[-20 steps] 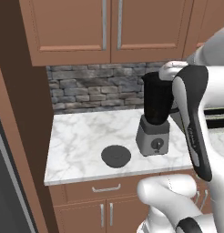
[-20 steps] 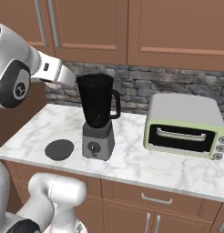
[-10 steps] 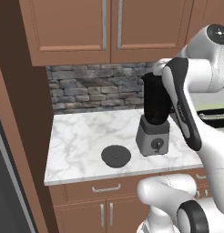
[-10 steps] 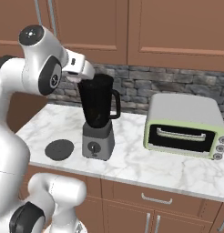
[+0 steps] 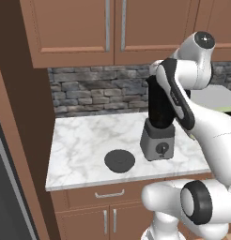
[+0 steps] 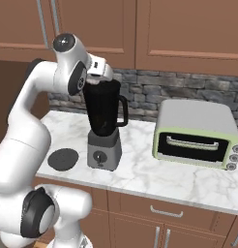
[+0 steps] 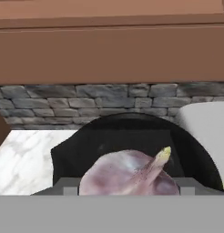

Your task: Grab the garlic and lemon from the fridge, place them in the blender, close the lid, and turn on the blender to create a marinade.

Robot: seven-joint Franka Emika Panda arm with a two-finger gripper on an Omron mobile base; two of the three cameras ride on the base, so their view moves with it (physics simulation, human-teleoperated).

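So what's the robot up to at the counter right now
The robot arm is holding the garlic in its tool, right above the open mouth of the blender, apparently about to drop it in. The lid is off, lying flat on the marble counter beside the blender's base. A pale green toaster oven sits further along the counter. No lemon is visible, and the inside of the jar is too dark to check.
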